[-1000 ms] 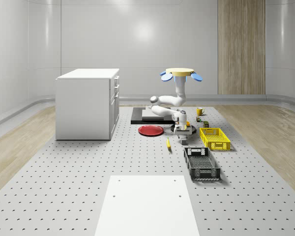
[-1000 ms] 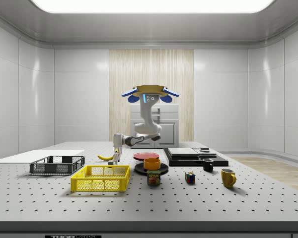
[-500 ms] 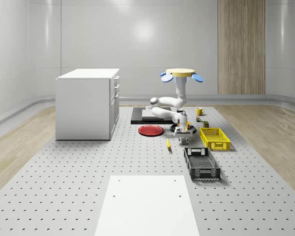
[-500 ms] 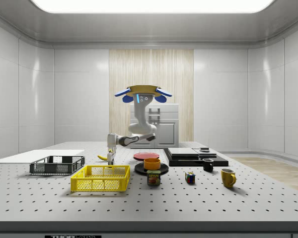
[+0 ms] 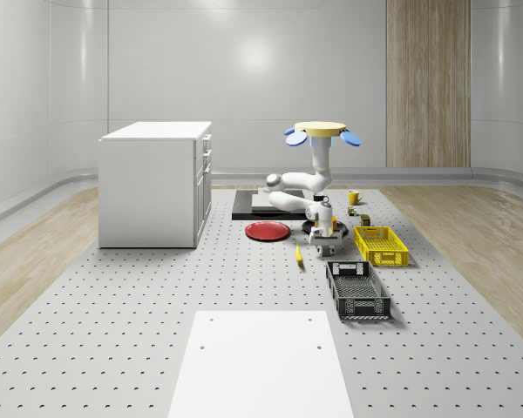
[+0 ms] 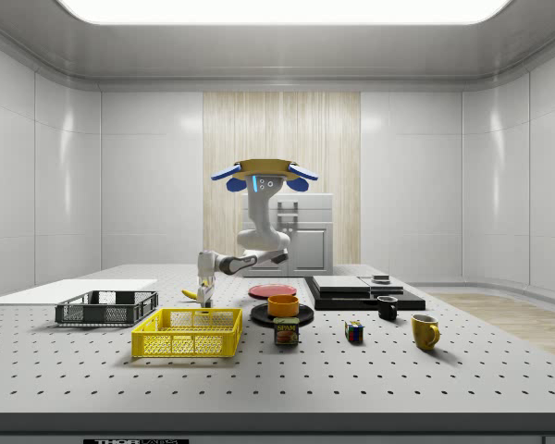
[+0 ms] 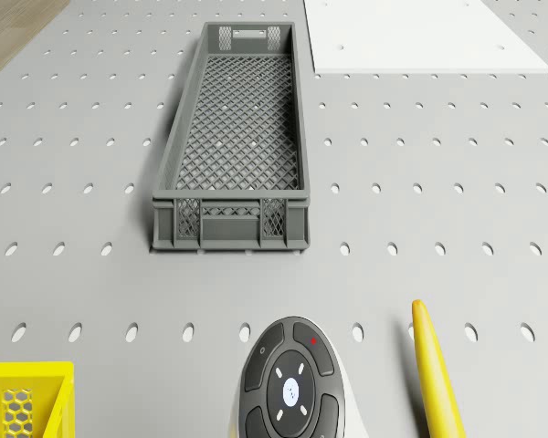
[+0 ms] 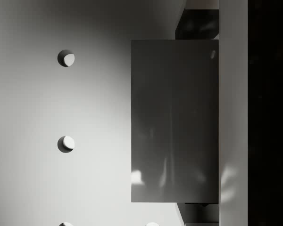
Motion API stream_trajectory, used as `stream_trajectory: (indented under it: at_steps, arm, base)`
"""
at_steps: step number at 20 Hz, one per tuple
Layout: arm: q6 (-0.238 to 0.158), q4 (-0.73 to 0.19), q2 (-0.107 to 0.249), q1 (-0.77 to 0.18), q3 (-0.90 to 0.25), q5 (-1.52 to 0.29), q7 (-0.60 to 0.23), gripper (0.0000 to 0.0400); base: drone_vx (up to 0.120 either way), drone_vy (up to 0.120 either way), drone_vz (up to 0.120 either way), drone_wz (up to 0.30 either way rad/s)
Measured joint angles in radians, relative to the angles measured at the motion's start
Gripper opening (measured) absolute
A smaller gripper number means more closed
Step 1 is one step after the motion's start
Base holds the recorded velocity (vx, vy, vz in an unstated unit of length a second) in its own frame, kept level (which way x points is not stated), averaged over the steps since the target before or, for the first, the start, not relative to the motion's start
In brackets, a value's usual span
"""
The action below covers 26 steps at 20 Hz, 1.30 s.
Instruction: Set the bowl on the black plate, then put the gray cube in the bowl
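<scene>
With the orange round bowl (image 6: 283, 305) already sitting on the black plate (image 6: 282, 317), the drone (image 6: 265, 172) is hovering nearby w/ its pincer (image 6: 204, 290) reaching low over the counter (image 6: 370, 379) beside the gray cube (image 8: 174, 120) (grip state: cannot tell), cube placement still pending.

Drone (image 6: 265, 170) aloft, arm bent low, claw (image 6: 204, 294) seemingly downward.

You had a yellow basket (image 6: 187, 332) near a gray crate (image 7: 230, 153) — a banana (image 7: 437, 380), red plate (image 5: 268, 231) and yellow mug (image 6: 425, 331) too.
</scene>
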<state>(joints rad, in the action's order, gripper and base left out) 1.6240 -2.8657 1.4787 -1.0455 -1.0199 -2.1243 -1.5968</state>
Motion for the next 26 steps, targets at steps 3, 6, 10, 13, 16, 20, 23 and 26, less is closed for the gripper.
stream_trajectory:
  at_steps: [3,6,10,13,16,20,23,26]
  arm:
    - [0.000,0.002,-0.002,0.000,0.005,-0.005,0.001,0.0315]
    - [-0.002,0.003,-0.005,0.001,0.007,-0.008,0.003,0.0281]
    - [-0.004,0.003,-0.008,0.003,0.009,-0.011,0.004,0.0261]
    - [-0.015,-0.006,-0.010,0.009,-0.007,0.004,0.005,0.0255]
    - [-0.032,-0.022,-0.012,0.018,-0.040,0.035,0.005,0.0253]
    - [-0.049,-0.036,-0.015,0.026,-0.075,0.069,0.004,0.0251]
    - [-0.056,-0.042,-0.016,0.029,-0.089,0.082,0.003,0.0250]
    - [-0.059,-0.045,-0.016,0.030,-0.097,0.090,0.003,0.0250]
  base:
    - [0.000,0.000,0.000,0.000]
    - [0.000,0.000,0.000,0.000]
    - [0.000,0.000,0.000,0.000]
    - [0.000,0.000,0.000,0.000]
    - [0.000,0.000,0.120,0.000]
    - [0.000,0.000,0.120,0.000]
    - [0.000,0.013,0.120,0.000]
    - [-0.120,0.120,0.120,0.000]
